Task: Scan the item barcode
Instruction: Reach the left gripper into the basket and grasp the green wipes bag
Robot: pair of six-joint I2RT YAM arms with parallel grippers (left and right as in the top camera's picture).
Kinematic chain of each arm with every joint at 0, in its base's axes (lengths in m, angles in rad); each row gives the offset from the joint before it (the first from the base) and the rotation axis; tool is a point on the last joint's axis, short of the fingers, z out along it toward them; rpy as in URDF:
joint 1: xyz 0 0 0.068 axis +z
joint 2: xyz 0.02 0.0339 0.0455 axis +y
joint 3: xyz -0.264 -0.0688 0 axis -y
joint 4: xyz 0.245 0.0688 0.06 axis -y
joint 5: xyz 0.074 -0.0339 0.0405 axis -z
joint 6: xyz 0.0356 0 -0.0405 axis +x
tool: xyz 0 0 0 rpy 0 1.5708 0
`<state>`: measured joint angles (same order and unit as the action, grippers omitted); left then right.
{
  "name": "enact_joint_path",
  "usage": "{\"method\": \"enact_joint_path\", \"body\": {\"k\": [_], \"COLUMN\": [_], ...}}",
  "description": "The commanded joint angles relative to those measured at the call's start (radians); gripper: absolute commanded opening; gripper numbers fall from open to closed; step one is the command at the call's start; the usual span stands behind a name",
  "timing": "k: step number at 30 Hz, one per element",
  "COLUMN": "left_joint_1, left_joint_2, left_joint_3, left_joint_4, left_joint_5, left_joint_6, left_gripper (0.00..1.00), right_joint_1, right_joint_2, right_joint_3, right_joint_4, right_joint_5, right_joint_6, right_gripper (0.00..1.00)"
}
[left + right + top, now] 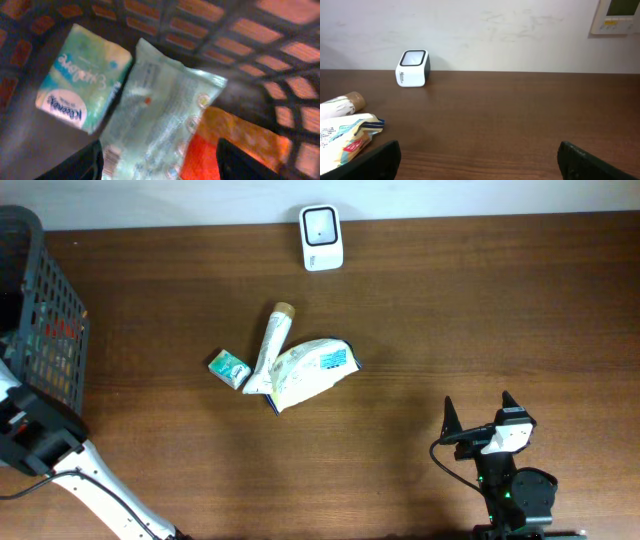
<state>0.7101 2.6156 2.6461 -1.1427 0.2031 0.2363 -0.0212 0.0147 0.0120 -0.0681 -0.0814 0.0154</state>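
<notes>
Picking step: inside the basket (40, 310), the left hand (159, 145) straddles a pale plastic packet (160, 100), spread apart; blur hides whether it touches. Next it should close, lift, and present the barcode to the white scanner (321, 237). The right hand (478, 405) waits wide apart above the bench (450, 310).

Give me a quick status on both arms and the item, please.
Left fingers open, straddling pale packet in basket. Right fingers open, empty, over the table. Kleenex pack tight beside packet; scanner stands clear at far edge.
</notes>
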Motion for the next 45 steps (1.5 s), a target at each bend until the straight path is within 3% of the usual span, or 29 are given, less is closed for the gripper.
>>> {"method": "enact_joint_path", "body": {"k": [1,6,10,14,22,25,30,35,37,39,40,45], "left_joint_1": [0.014,0.023,0.023,0.018,0.018,0.018,0.017,0.018,0.018,0.019,0.019,0.019], "left_joint_2": [-0.027,-0.074,-0.109,-0.047,0.126,0.188,0.253,0.32,0.338,0.339,0.339,0.309], "left_joint_3": [-0.015,0.026,0.023,-0.03,-0.054,-0.054,-0.054,-0.059,-0.06,-0.06,-0.06,0.073], "left_joint_4": [-0.03,-0.055,0.009,0.024,0.065,0.054,-0.018,-0.053,-0.055,-0.055,-0.055,-0.168], "left_joint_5": [0.192,0.307,0.129,0.114,-0.001,-0.002,-0.002,-0.018,-0.018,-0.018,-0.018,-0.016], "left_joint_6": [0.065,0.041,0.05,0.116,0.125,0.125,0.125,0.125,0.125,0.125,0.125,0.025], "left_gripper": [0.7,0.67,0.77,0.78,0.82,0.82,0.73,0.72,0.62,0.09,0.0,0.0], "right_joint_1": [-0.005,-0.005,-0.005,-0.005,-0.005,-0.005,-0.005,-0.005,-0.005,-0.005,-0.005,-0.005], "right_joint_2": [-0.006,-0.006,-0.006,-0.006,-0.006,-0.006,-0.006,-0.006,-0.006,-0.006,-0.006,-0.006], "right_joint_3": [-0.006,-0.006,-0.006,-0.006,-0.006,-0.006,-0.006,-0.006,-0.006,-0.006,-0.006,-0.006], "right_joint_4": [-0.003,-0.003,-0.003,-0.003,-0.003,-0.003,-0.003,-0.003,-0.003,-0.003,-0.003,-0.003], "right_joint_5": [-0.013,-0.013,-0.013,-0.013,-0.013,-0.013,-0.013,-0.013,-0.013,-0.013,-0.013,-0.013], "right_joint_6": [-0.001,-0.001,-0.001,-0.001,-0.001,0.0,-0.001,-0.001,-0.001,0.0,-0.001,-0.001], "right_gripper": [0.99,0.99,0.99,0.99,0.99,0.99,0.99,0.99,0.99,0.99,0.99,0.99]}}
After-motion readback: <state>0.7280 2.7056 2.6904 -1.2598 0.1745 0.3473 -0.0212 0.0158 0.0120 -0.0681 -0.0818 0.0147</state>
